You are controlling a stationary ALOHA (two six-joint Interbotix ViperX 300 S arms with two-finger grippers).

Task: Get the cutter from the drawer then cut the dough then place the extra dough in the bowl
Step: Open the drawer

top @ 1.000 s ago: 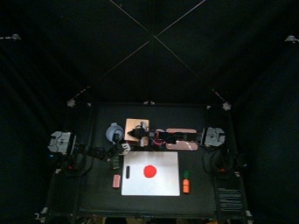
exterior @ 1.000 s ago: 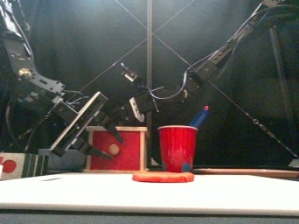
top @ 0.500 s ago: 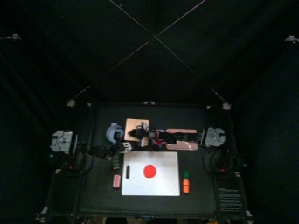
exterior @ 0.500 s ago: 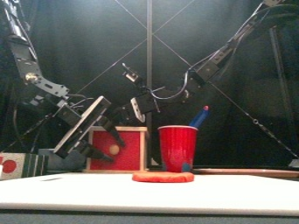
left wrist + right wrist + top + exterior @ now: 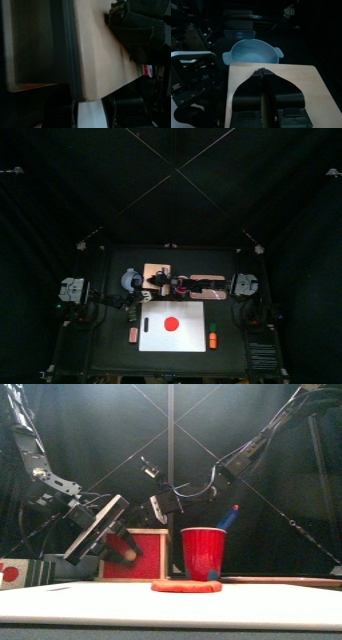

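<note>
Top: red dough (image 5: 170,323) on white board (image 5: 194,313), in front of both tools; bowl (image 5: 130,279) beside wooden box (image 5: 158,268). Front: left tool (image 5: 104,539) tilted before the red drawer front (image 5: 139,557), grip state cannot be told; right tool (image 5: 160,506) above the box. Right wrist: right tool pinched closed, empty, over box top, bowl just beyond it.

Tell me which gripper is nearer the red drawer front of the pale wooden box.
Left. The left gripper hangs right in front of the red drawer front, toward its left side; the right gripper is higher, over the pale wooden box's top.
</note>
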